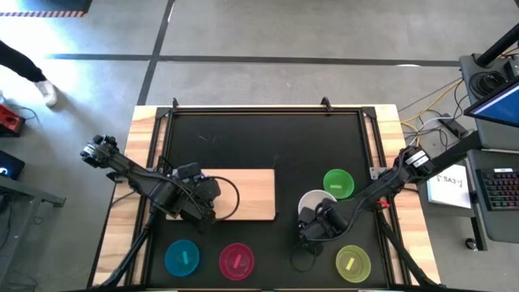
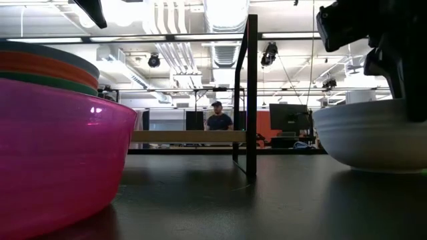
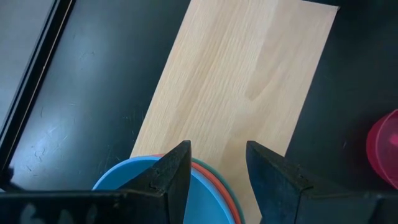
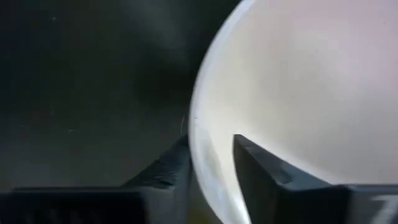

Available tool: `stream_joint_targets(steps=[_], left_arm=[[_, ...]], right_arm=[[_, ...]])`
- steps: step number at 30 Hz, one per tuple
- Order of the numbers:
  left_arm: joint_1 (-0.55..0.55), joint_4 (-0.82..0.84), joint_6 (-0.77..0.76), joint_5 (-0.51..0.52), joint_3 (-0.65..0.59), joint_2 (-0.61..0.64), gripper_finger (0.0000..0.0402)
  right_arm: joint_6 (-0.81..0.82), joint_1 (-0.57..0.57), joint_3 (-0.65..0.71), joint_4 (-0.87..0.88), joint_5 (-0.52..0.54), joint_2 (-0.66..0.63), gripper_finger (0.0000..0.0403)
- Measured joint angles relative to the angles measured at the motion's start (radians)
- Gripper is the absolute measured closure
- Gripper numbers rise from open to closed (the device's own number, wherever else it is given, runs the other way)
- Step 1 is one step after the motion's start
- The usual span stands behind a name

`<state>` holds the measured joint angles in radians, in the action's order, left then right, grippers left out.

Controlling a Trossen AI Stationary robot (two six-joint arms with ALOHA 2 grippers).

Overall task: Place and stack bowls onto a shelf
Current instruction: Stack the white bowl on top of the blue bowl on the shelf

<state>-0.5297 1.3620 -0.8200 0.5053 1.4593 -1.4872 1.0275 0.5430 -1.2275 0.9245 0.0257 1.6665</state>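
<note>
**Right claw on the white bowl, left claw over the stack**

So my right gripper [image 4: 211, 168] is down on the small round white plastic bowl [image 1: 312, 199], which sits on the big black tabletop [image 1: 268, 138] just off the right end of the board. One finger is inside the rim and one outside, still apart astride the wall, so I'm not yet gripping that bowl by its edge. In the low view the white bowl [image 2: 370, 137] rests flat on the table.

My left gripper [image 3: 217, 171] hangs over the left end of the flat pale wooden shelf board [image 1: 251, 195], fingers apart with a moderate gap and nothing between them. Right under them is a stack of bowls: a blue round plastic bowl [image 3: 146, 196] on top, a red one's rim [image 3: 217, 180] peeking out beneath it, and a dark green rim [image 3: 231, 190] under that. The stack sits on the left end of the board.

The rest are loose on the table. From the board's middle, the cyan plastic bowl [image 1: 182, 258] is at about 7 o'clock and the magenta plastic bowl [image 1: 236, 261] at 6. The green plastic bowl [image 1: 338, 182] is at 3, touching or just beside the white one, and the yellow-green plastic bowl [image 1: 353, 264] is at 4.
</note>
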Motion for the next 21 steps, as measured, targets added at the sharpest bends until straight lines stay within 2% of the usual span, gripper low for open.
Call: stream_joint_targets(steps=[4,6,13,17,21], left_arm=[[0.0,-0.009,0.0,0.0,0.0,0.0,0.0264],[0.0,-0.012,0.0,0.0,0.0,0.0,0.0265],[0.0,-0.018,0.012,0.0,0.0,0.0,0.0264],[0.0,-0.048,0.1,-0.001,0.0,0.0,0.0264],[0.0,-0.108,0.234,-0.003,0.0,0.0,0.0264]], right_arm=[[-0.025,0.0,0.01,-0.025,-0.007,0.0,0.0369],[-0.034,0.0,0.01,-0.025,-0.006,0.0,0.0387],[-0.135,0.0,-0.06,-0.006,-0.091,-0.001,0.0394],[-0.266,0.0,-0.185,0.089,-0.119,-0.002,0.0395],[-0.359,0.0,-0.354,0.259,-0.116,-0.002,0.0395]])
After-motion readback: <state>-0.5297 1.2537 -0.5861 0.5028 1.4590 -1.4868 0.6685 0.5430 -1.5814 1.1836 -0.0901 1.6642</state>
